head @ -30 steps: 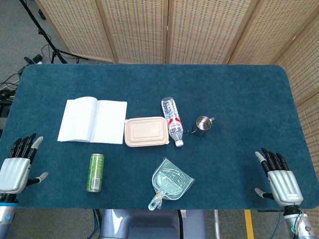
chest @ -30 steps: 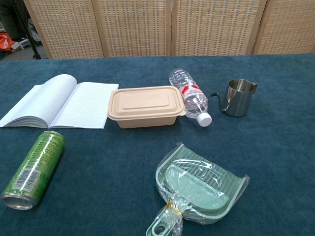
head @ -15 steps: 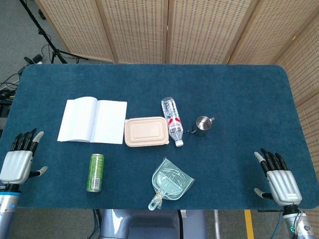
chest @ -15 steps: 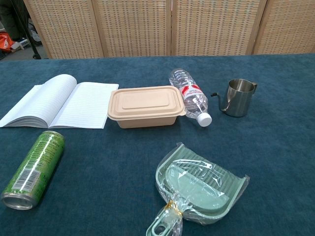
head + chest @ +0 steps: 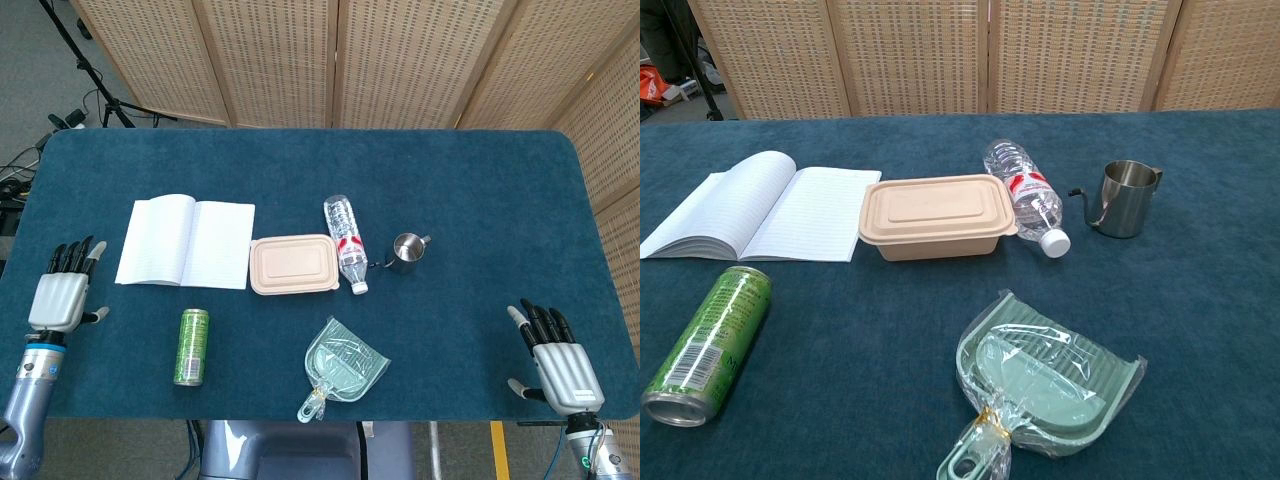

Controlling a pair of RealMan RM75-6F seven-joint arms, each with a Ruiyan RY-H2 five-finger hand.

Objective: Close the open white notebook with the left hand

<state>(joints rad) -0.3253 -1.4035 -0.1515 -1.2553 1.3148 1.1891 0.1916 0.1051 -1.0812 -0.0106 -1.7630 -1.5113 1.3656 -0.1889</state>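
The white notebook (image 5: 186, 243) lies open and flat on the left part of the blue table, its lined pages up; the chest view shows the notebook (image 5: 760, 209) at the left edge. My left hand (image 5: 63, 295) hovers near the table's left front, palm down, fingers apart, empty, a short way left of and nearer than the notebook. My right hand (image 5: 558, 363) hovers at the front right corner, fingers spread, holding nothing. Neither hand appears in the chest view.
A beige lidded food box (image 5: 293, 264) sits right beside the notebook's right page. A green can (image 5: 192, 346) lies in front of the notebook. A water bottle (image 5: 345, 242), a steel pitcher (image 5: 407, 251) and a wrapped green dustpan (image 5: 342, 364) lie mid-table.
My left hand has moved forward and up the table's left side, closer to the notebook. The right hand has barely shifted. The notebook stays open.
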